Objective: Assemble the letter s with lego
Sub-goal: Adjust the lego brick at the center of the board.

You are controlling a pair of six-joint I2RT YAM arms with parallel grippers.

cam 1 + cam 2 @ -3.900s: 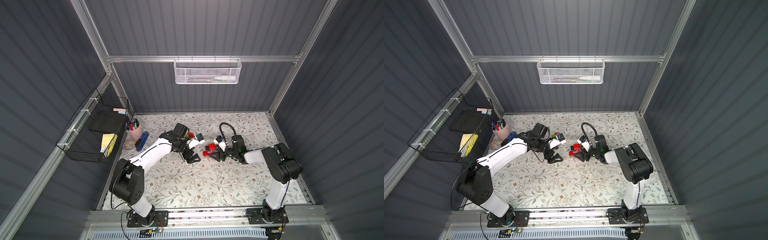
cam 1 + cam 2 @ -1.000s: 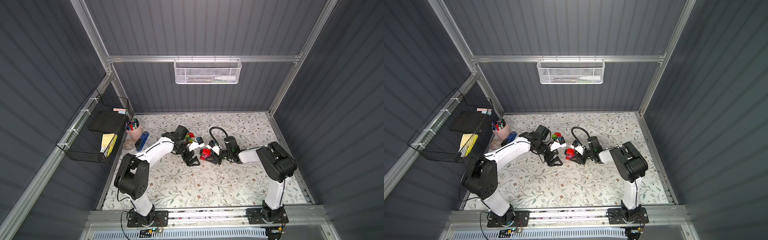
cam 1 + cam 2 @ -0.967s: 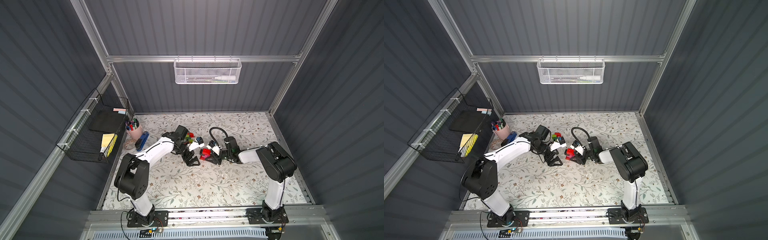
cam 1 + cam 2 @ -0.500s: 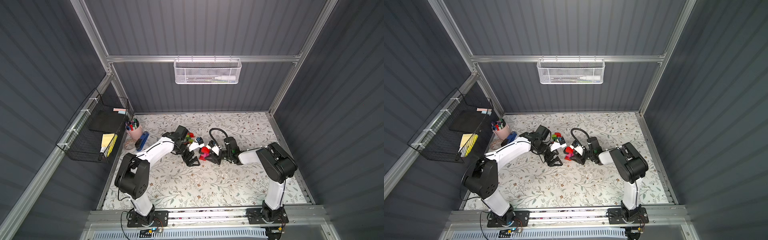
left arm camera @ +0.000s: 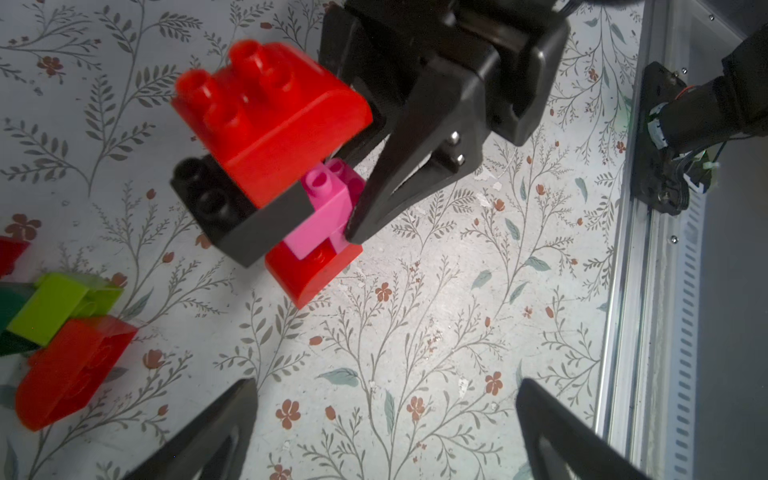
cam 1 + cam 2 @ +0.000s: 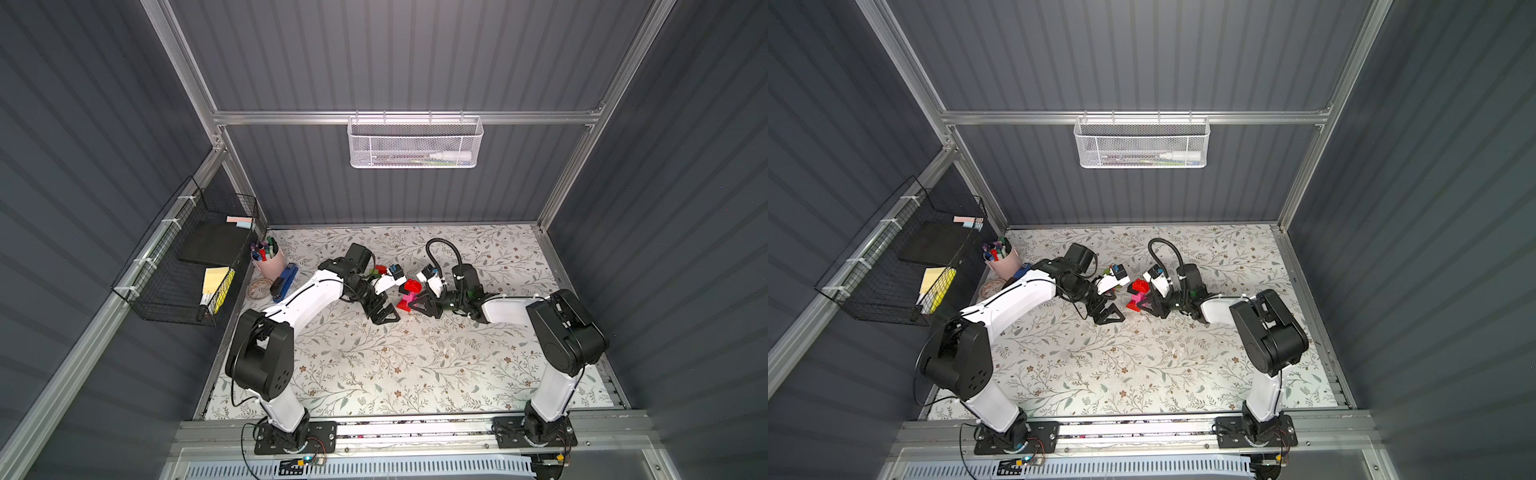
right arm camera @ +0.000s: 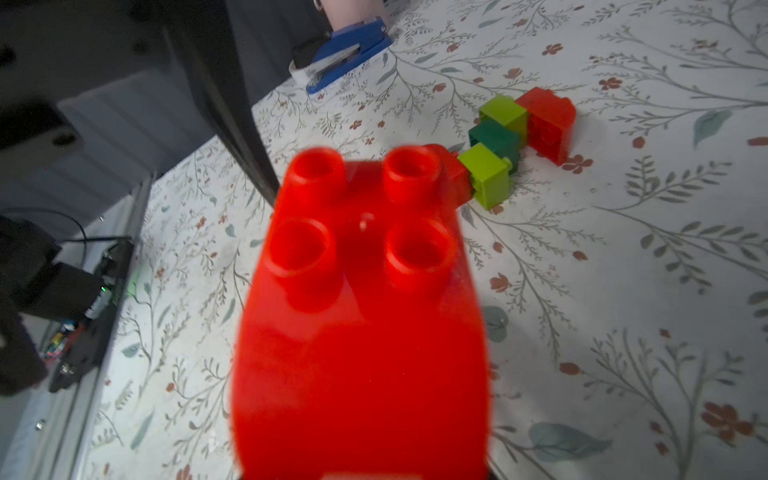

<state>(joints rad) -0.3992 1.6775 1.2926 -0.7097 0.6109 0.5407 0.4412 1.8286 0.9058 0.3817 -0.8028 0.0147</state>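
Observation:
The lego is in two groups. One is a stack held above the flowered mat: a red brick on top, then black, pink and another red. My right gripper is shut on it at the pink brick. Its near fingertip presses that brick, and the other finger is hidden. The top red brick fills the right wrist view. My left gripper stands open and empty just short of the stack. A cluster of lime green, dark green and red bricks lies behind the left gripper.
A pink pen cup, a blue stapler and a tape roll stand at the mat's left edge. A black wire basket hangs on the left wall. A metal rail runs along the front.
The right gripper's jaws have closed on the stack's pink brick. Over the past few seconds the right arm moved left towards the left gripper. The left arm has barely moved.

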